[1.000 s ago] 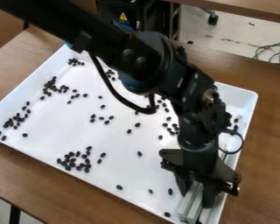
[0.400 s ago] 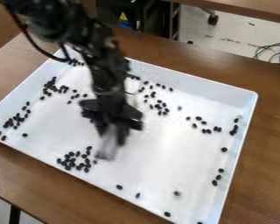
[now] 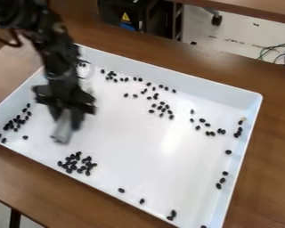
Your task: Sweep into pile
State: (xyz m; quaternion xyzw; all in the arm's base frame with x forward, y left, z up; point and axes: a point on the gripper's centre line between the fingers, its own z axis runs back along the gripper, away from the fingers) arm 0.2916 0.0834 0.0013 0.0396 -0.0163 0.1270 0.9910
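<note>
White tray point(image 3: 133, 147) with raised walls sits on a brown wooden table point(image 3: 275, 156), black beans scattered across it. Densest of them is a compact pile point(image 3: 76, 164) near the wall at the lower left of the view. Looser beans gather along the left wall, beside the far wall, around the upper middle and down the right side, with a few near the lower edge. Over the tray's left part, between the pile and the far-left corner, hangs the black gripper point(image 3: 66, 120), pointing down, its fingers clamped around a grey bar point(image 3: 62, 130). The bar's lower end is just above the pile in the view; whether it touches the tray, I cannot tell. Behind the table, cables point(image 3: 274, 50) lie on a pale floor point(image 3: 240, 33).
</note>
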